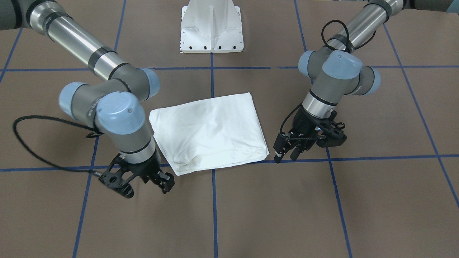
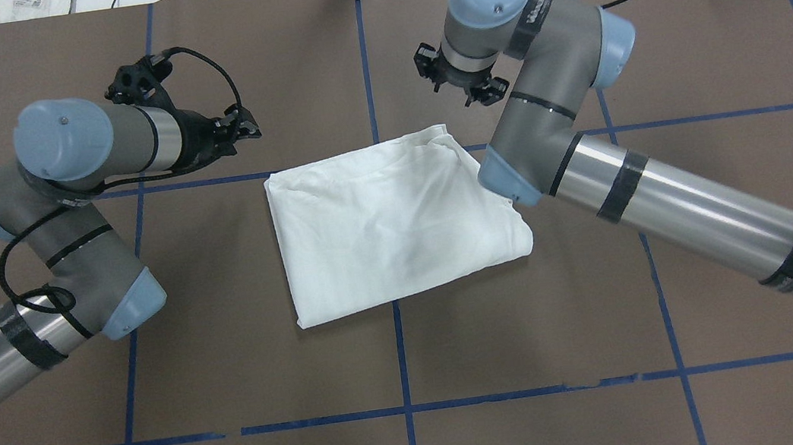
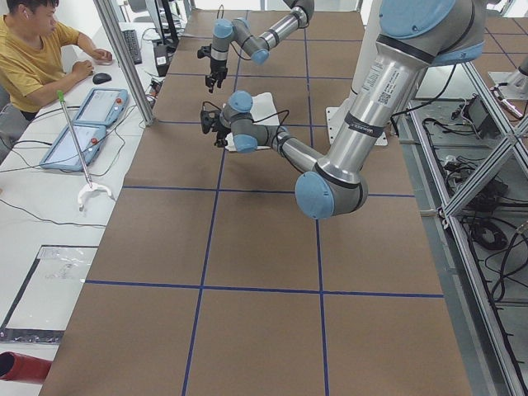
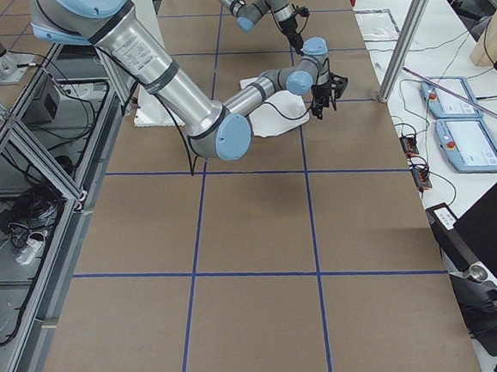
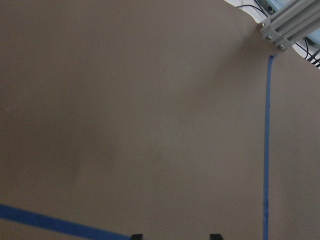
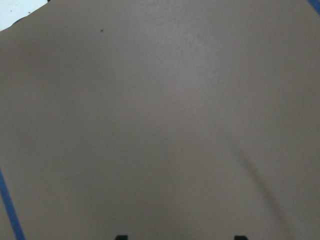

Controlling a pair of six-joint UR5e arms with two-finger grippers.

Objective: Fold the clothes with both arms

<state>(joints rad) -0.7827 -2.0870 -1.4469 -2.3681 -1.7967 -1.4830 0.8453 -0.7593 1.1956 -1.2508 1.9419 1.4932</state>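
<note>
Where the folded T-shirt lies, left gripper, right gripper flanking, jaws apart (seemingly empty), pedestal beyond.

The left arm comes in low from its own side, its silver forearm rising to a cluster of blue-capped joints where the wrist folds back toward the middle. The left gripper hangs at a slant, tips down and leaning inward, jaws parted. In the left wrist view its fingertips just show at the bottom edge, set apart.

The right arm stretches its long forearm further forward and bends sharply at the wrist. The right gripper points almost straight down, jaws spread wide. In the right wrist view its fingertips sit well apart.
</note>
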